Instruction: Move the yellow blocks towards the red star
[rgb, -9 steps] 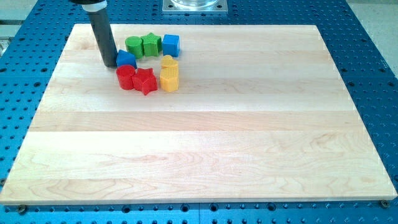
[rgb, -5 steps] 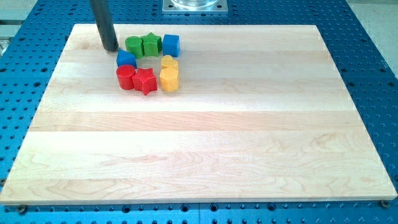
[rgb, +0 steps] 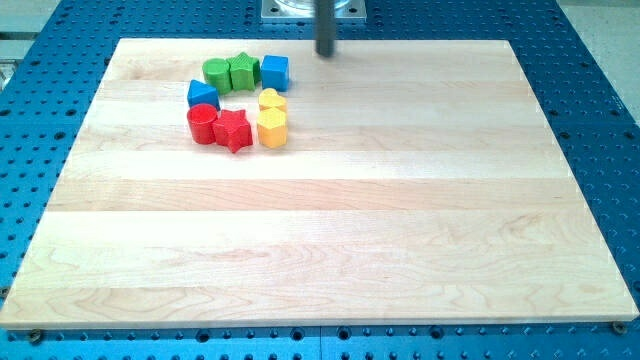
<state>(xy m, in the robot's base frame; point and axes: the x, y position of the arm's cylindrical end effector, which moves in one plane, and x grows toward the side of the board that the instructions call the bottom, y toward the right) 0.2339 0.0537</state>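
Note:
The red star (rgb: 233, 130) lies in the board's upper left. A yellow hexagon block (rgb: 271, 128) touches its right side, and a second yellow block (rgb: 272, 100) sits just above the hexagon. A red cylinder (rgb: 202, 124) sits to the star's left. My tip (rgb: 326, 52) is at the board's top edge, to the upper right of the whole cluster and apart from every block.
A blue block (rgb: 203, 95) lies above the red cylinder. A green cylinder (rgb: 215, 72), a green star (rgb: 242, 71) and a blue cube (rgb: 275, 72) form a row above. The wooden board (rgb: 330, 230) rests on a blue perforated table.
My tip has moved from beside the blue block at the cluster's left, up and then far right along the top edge. No block has moved.

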